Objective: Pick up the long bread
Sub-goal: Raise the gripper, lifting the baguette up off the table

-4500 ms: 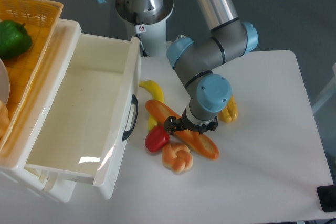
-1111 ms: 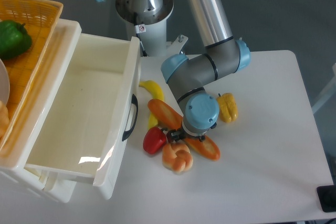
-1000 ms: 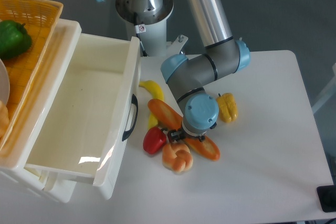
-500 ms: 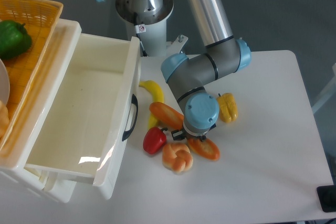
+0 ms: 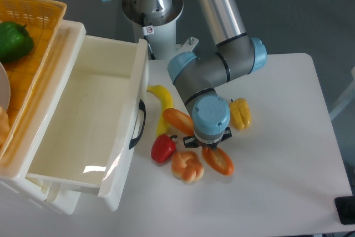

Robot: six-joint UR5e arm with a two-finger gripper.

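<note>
The long bread (image 5: 178,119) is a glossy orange-brown baguette lying diagonally across the middle of the table, its far end (image 5: 219,161) showing below the wrist. My gripper (image 5: 202,142) is shut on its middle, mostly hidden under the blue wrist cap. The bread seems slightly raised off the table. Its middle section is hidden by the wrist.
A knotted tan bun (image 5: 186,165) and a red pepper (image 5: 163,148) lie just left of and below the gripper. A yellow banana (image 5: 163,101) and a yellow pepper (image 5: 240,113) flank the arm. An open white drawer (image 5: 83,120) and an orange basket (image 5: 30,54) stand at the left.
The gripper came down over the bread's middle and closed on it. The bread has since shifted up and right, and its ends appear shorter as the wrist covers more of it.
</note>
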